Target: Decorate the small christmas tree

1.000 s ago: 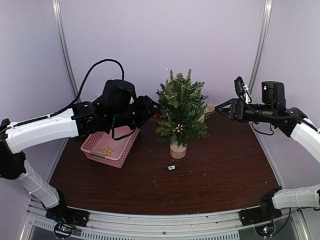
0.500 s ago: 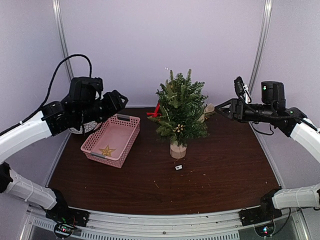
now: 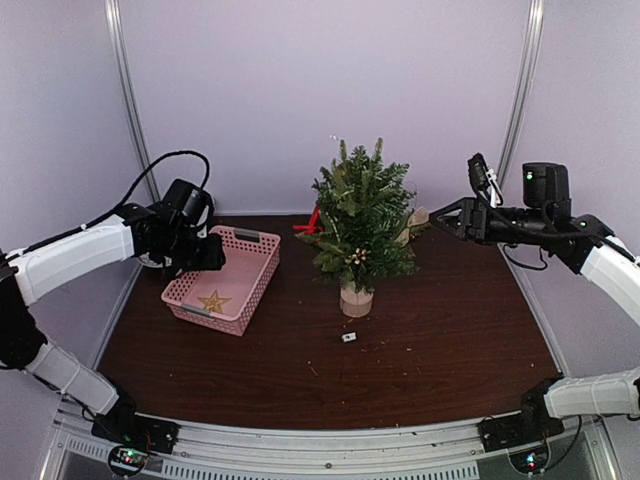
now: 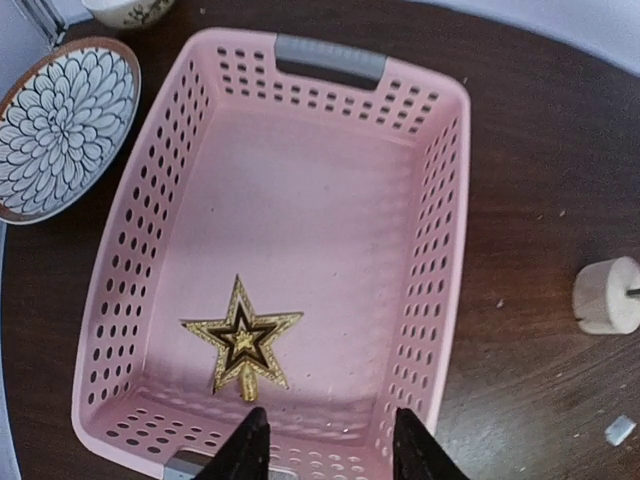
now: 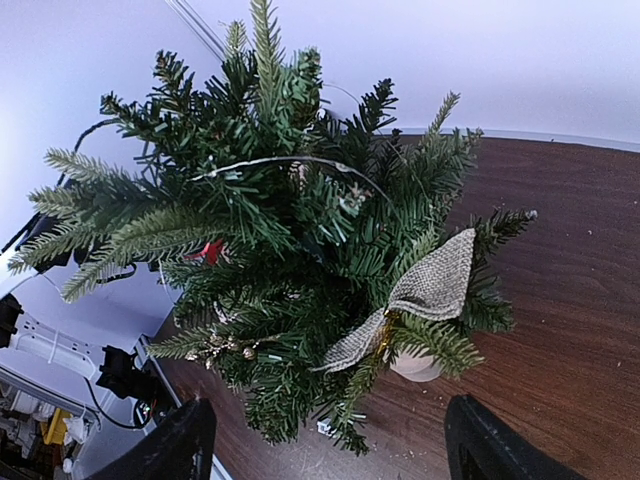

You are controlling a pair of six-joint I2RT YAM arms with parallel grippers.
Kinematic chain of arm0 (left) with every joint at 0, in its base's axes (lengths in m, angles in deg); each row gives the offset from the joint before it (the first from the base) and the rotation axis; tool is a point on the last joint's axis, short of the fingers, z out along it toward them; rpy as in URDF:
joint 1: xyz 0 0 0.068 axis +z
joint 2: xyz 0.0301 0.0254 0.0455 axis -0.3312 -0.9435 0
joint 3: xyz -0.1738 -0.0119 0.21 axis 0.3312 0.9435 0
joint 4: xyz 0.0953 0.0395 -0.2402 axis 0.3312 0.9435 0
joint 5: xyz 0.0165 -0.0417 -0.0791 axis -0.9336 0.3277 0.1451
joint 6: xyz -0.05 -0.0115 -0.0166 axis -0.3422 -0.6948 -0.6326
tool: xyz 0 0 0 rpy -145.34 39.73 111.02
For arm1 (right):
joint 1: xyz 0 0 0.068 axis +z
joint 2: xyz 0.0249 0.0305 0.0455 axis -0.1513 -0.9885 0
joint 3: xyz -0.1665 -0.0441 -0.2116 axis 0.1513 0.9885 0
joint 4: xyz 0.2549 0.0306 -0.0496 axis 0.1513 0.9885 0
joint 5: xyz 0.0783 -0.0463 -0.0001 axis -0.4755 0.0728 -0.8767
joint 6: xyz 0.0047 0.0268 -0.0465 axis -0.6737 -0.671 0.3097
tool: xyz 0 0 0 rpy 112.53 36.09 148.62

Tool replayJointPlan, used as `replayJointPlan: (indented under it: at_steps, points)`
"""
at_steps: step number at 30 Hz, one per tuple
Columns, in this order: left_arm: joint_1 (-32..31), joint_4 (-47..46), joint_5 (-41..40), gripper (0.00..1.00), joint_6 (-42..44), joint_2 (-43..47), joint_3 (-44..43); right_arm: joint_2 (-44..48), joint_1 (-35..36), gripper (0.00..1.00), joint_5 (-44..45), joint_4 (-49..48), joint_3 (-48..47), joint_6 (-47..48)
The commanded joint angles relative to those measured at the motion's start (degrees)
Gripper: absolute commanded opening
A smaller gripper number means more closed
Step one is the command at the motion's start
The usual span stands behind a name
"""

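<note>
The left gripper (image 4: 330,425) has pulled back from the tree and now hangs over the pink basket (image 4: 440,230), fingers moderately apart and empty. That likely means one ornament is placed and the gold star (image 4: 243,338) is next. It lies flat, near the end wall. A patterned plate (image 4: 60,125) sits just beside the basket. A red ornament (image 3: 312,222) shows on the small christmas tree (image 3: 360,215), standing mid-table. The right gripper (image 5: 325,440) hovers beside it, spread wide, holding nothing.
</note>
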Motion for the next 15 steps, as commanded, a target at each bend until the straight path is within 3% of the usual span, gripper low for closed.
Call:
replayJointPlan:
  at_steps: [1, 6, 11, 15]
  points:
    - [1.1, 5.6, 0.3, 0.43, 5.8, -4.5, -1.9, 0.8, -0.3, 0.82, 0.9, -0.4, -0.9, 1.1]
    - [2.6, 7.9, -0.8, 0.47, 8.1, -9.5, -2.1, 1.3, -0.3, 0.82, 1.0, -0.1, -0.8, 1.4]
    - [5.8, 6.7, 2.4, 0.61, 10.7, -13.0, -0.7, 1.5, -0.3, 0.82, 1.0, 0.0, -0.9, 1.7]
    - [7.6, 7.2, 4.9, 0.65, 12.0, -15.9, -0.9, 1.5, -0.3, 0.83, 1.0, 0.4, -1.0, 1.9]
